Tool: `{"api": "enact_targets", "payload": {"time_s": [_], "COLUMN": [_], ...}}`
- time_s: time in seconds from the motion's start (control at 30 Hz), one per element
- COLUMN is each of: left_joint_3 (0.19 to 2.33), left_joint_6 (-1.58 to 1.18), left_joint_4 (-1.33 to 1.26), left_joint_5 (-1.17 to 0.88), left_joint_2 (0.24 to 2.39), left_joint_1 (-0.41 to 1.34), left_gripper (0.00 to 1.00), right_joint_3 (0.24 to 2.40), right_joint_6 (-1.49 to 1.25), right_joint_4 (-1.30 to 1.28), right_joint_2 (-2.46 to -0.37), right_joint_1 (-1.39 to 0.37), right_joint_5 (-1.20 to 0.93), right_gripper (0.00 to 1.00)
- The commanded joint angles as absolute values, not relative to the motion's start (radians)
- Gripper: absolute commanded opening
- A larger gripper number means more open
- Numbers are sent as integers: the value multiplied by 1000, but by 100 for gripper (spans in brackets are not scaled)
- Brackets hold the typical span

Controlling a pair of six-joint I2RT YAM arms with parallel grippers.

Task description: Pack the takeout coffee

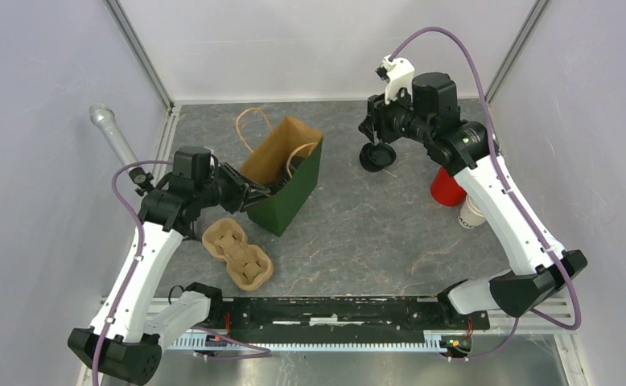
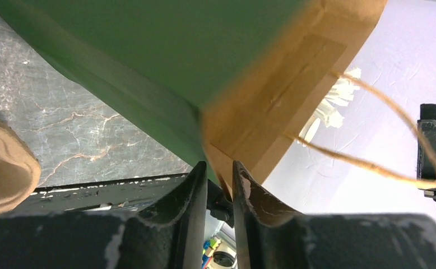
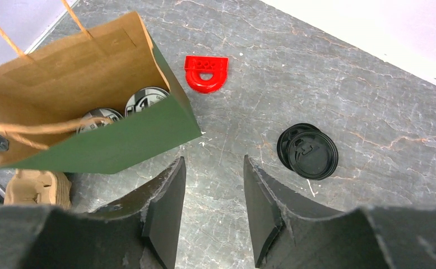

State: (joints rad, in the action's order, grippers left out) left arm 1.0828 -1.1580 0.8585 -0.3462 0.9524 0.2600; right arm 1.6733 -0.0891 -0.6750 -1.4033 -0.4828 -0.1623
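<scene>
Two takeout coffee cups with black lids (image 3: 147,100) (image 3: 98,119) stand inside the green paper bag (image 3: 115,143), which is brown inside. The bag stands open at the table's middle left (image 1: 290,189). My left gripper (image 1: 252,198) is slightly open around the bag's near rim, which shows loose between the fingers in the left wrist view (image 2: 219,168). My right gripper (image 3: 213,162) is open and empty, above bare table between the bag and a small stack of loose black lids (image 3: 307,151). In the top view it (image 1: 372,133) only roughly lines up with those lids (image 1: 376,156).
A brown cardboard cup carrier (image 1: 237,253) lies in front of the bag. A red cup (image 1: 446,186) and a stack of lidless cream cups (image 1: 472,213) stand at the right under my right arm. A small red plastic piece (image 3: 206,73) lies behind the bag.
</scene>
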Motion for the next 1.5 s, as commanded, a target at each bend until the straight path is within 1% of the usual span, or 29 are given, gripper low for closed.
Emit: {"api": "enact_targets", "payload": {"time_s": [0.0,0.13,0.23,0.3,0.4,0.43,0.47,0.57,0.6,0.63,0.8,0.93,0.97,1.0,1.07,1.13,1.2,1.27,1.37,1.47], "left_joint_3": [1154,1189,1221,1242,1293,1314,1344,1440,1469,1498,1558,1551,1544,1539,1527,1512,1491,1472,1468,1472], "left_joint_6": [-1094,-1063,-1045,-1034,-995,-975,-948,-859,-829,-790,-646,-583,-570,-558,-542,-533,-545,-555,-554,-540], "left_joint_4": [889,902,908,908,914,915,919,949,959,969,993,1020,1030,1041,1057,1064,1063,1051,1048,1046], "left_joint_5": [-313,-298,-287,-278,-262,-259,-256,-241,-242,-242,-255,-283,-281,-280,-281,-298,-318,-344,-364,-362], "left_joint_2": [966,977,988,994,1006,1012,1021,1052,1060,1069,1070,1050,1043,1038,1027,1018,1014,1015,1024,1023], "left_joint_1": [249,243,239,238,236,237,237,237,237,237,237,238,237,237,238,237,237,237,239,242], "left_gripper": [31,34,35,38,54,57,59,74,82,100,100,100,100,100,100,100,100,100,100,100], "right_joint_3": [1672,1674,1667,1655,1628,1618,1606,1593,1589,1581,1567,1598,1602,1613,1617,1625,1637,1622,1592,1588], "right_joint_6": [-94,-93,-98,-114,-142,-151,-158,-191,-200,-208,-177,-132,-111,-100,-74,-77,-109,-166,-243,-254], "right_joint_4": [-661,-661,-660,-658,-661,-662,-665,-717,-745,-767,-892,-980,-999,-1019,-1019,-998,-971,-899,-769,-676], "right_joint_2": [-1368,-1368,-1363,-1355,-1342,-1334,-1328,-1311,-1308,-1304,-1308,-1328,-1333,-1338,-1332,-1334,-1355,-1367,-1383,-1419], "right_joint_1": [-476,-474,-472,-470,-468,-468,-466,-460,-454,-443,-352,-214,-175,-138,-71,-8,42,92,141,157], "right_joint_5": [-145,-132,-118,-111,-98,-94,-86,9,61,99,287,308,301,311,327,298,287,254,250,299], "right_gripper": [50,54,59,62,67,70,75,86,91,98,98,98,97,94,85,74,58,46,40,39]}}
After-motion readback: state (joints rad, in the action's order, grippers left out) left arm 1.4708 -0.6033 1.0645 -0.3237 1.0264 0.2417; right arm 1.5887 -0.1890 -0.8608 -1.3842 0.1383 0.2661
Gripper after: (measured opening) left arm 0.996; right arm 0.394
